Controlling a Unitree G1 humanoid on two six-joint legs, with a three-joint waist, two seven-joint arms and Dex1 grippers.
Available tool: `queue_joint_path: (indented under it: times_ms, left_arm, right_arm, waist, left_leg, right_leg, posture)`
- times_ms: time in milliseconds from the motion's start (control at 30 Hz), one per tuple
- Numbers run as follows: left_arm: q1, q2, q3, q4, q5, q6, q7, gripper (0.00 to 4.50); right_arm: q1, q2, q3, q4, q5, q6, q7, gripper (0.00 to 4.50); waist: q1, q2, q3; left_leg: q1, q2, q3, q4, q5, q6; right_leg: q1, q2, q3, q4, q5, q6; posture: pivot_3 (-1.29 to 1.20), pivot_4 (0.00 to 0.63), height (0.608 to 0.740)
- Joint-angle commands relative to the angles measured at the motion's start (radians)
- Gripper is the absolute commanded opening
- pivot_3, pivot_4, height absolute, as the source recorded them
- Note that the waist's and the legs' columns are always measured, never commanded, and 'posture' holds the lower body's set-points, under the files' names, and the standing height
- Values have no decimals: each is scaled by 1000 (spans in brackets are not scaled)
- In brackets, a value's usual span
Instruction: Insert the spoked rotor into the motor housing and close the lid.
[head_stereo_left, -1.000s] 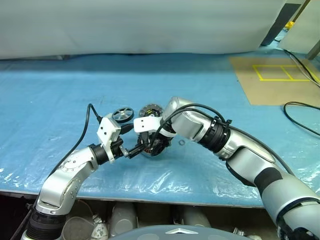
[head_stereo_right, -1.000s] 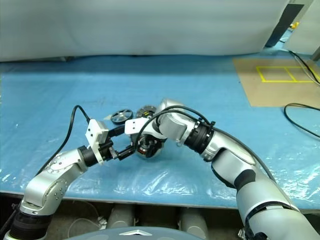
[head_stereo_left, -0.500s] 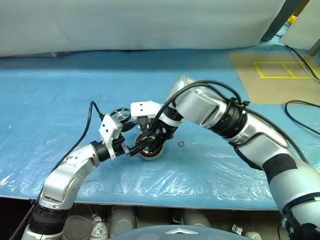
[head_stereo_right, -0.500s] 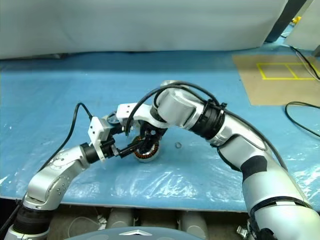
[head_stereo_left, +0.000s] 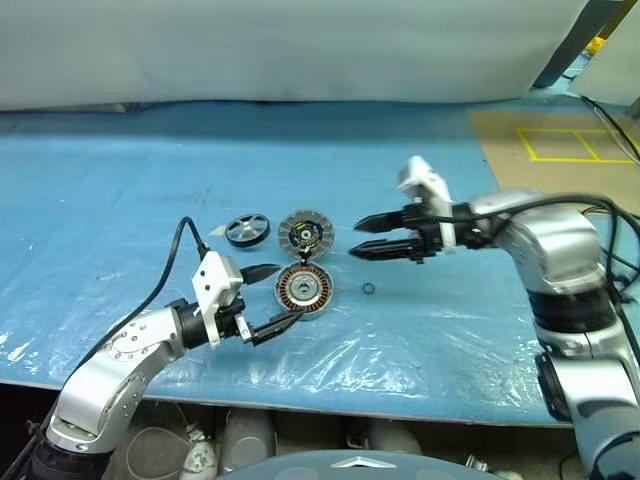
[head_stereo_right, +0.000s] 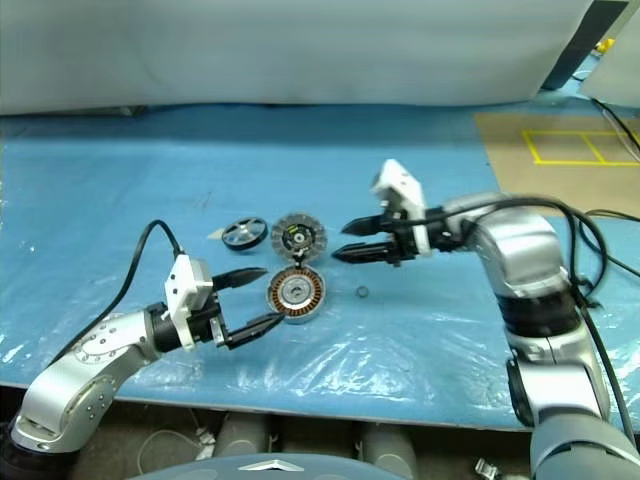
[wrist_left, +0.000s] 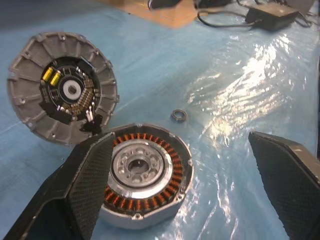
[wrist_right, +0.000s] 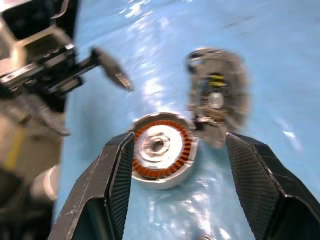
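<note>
From my head camera, the motor housing (head_stereo_left: 303, 288) lies flat on the blue plastic sheet (head_stereo_left: 120, 200), its copper-brown windings forming a ring around a pale silver centre. Just behind it lies the lid (head_stereo_left: 305, 234), ribbed grey with a black middle, and to its left the spoked rotor (head_stereo_left: 247, 229), small, with a black rim and shiny hub. A small dark ring (head_stereo_left: 368, 290) lies to the right of the housing. My left gripper (head_stereo_left: 272, 297) stands spread wide just beside the housing, holding nothing. My right gripper (head_stereo_left: 362, 237) hangs above the sheet, fingers parted and empty.

In my left wrist camera, the housing (wrist_left: 145, 175) shows a smooth metal rim, and the lid (wrist_left: 62, 92) shows yellow parts.

In my right wrist camera, the housing (wrist_right: 162, 155) sits between my two black textured fingers (wrist_right: 117, 175).
</note>
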Motion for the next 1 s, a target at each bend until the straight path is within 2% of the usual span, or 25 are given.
queue_joint_path:
  times_ms: [33, 100, 200, 433, 667, 1000]
  left_arm:
    - [-20, -17, -11, -8, 38, -48, 21, 4500]
    - [-25, -32, -27, 5, 66, -63, 39, 4500]
    - [-23, -9, -41, 50, 122, -98, 20, 4500]
    - [-59, 12, -40, 75, 117, -102, -24, 4500]
    - [-29, 16, -25, 60, 106, -86, -23, 4500]
    - [-17, 3, -35, 64, 112, -94, -10, 4500]
  right_arm:
    - [180, 43, -17, -106, -45, -149, -159, 3013]
    - [236, 72, -16, -109, -44, -164, -221, 3013]
    - [269, 34, 59, -55, -154, -281, -293, 3013]
    - [336, -17, 140, 67, -210, -534, -258, 3013]
    - [369, -35, 172, 148, -209, -642, -211, 3013]
    - [358, 40, 219, 376, -232, -859, -187, 3013]
  waist:
    - [-1, 1, 0]
    - [-7, 3, 0]
    - [-15, 3, 0]
    - [-14, 3, 0]
    - [-20, 3, 0]
    - [-27, 2, -1]
  left_leg:
    - [0, 0, 0, -2, 0, 0]
    - [0, -1, 1, -2, 0, 0]
    - [0, -2, 1, -2, 0, 0]
    - [-1, -3, 0, -4, 0, 0]
    - [-1, -3, 0, -4, 0, 1]
    - [3, -3, 0, -3, -2, 5]
  right_leg:
    - [0, 0, 0, -4, 0, 0]
    - [1, 0, 0, -5, 0, 1]
    - [1, -1, 1, -5, 1, 2]
    - [2, -1, 1, -8, 1, 2]
    - [2, -2, 0, -8, 1, 2]
    - [7, -2, -1, -7, 1, 2]
  posture:
    - [0, 150, 740]
    - [0, 150, 740]
    - [0, 150, 740]
    - [0, 150, 740]
    - [0, 150, 740]
    - [0, 150, 740]
